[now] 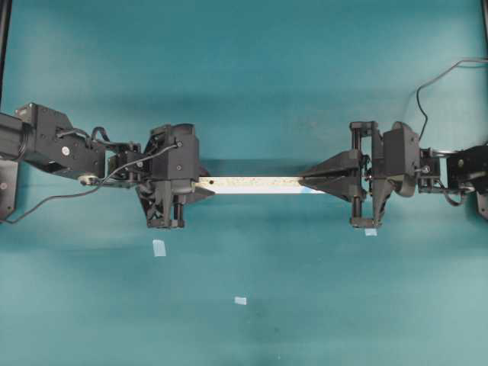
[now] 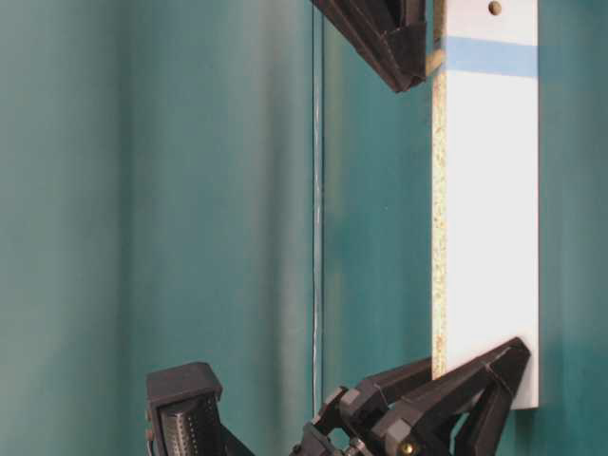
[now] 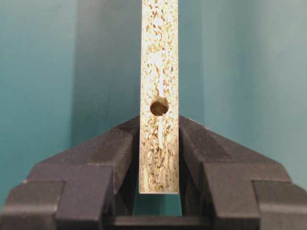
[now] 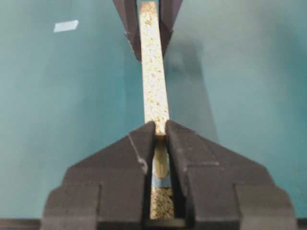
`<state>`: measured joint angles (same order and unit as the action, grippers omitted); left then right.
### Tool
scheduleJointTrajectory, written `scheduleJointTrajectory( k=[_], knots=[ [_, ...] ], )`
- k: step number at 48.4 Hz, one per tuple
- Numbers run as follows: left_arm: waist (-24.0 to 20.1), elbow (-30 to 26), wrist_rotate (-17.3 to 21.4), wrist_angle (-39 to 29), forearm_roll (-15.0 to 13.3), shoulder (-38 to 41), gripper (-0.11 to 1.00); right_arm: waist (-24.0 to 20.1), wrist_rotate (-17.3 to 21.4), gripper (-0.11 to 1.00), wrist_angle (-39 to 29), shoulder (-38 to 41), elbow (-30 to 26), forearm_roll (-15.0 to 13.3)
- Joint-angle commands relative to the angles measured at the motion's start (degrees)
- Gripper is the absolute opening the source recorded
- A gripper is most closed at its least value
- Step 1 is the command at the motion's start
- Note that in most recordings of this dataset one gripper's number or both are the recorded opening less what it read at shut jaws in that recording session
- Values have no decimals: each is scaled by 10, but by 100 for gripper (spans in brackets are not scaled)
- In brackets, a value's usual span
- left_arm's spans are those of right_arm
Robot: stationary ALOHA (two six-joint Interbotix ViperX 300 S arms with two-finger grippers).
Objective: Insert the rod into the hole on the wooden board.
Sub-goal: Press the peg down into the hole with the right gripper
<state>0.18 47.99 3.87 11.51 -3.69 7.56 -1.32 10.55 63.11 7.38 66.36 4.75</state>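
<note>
The wooden board stands on its long edge on the table between both arms. My left gripper is shut on its left end, and the fingers press both sides of the speckled face. My right gripper is shut on the cream rod, over the board's right end. The rod's lower end meets the blue mark. The hole there is hidden under the rod. From table level, the rod's pale tip touches the board's edge at the blue band.
An unmarked dark hole sits just beyond my left fingertips. Small pale-blue tape squares lie on the teal table. A cable loops at the back right.
</note>
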Motion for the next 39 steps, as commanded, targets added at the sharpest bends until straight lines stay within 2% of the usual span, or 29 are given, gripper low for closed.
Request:
scheduleJointTrajectory(
  k=[1,14,39],
  knots=[
    [0,-9,-1,0,1,-7,32,0,2,9,-3,-10,-3,2],
    [0,-9,-1,-1,1,-7,32,0,33,9,-34,-26,2,9],
    [0,-11,-1,-4,1,-7,32,0,36,9,-77,-56,16,9]
  ],
)
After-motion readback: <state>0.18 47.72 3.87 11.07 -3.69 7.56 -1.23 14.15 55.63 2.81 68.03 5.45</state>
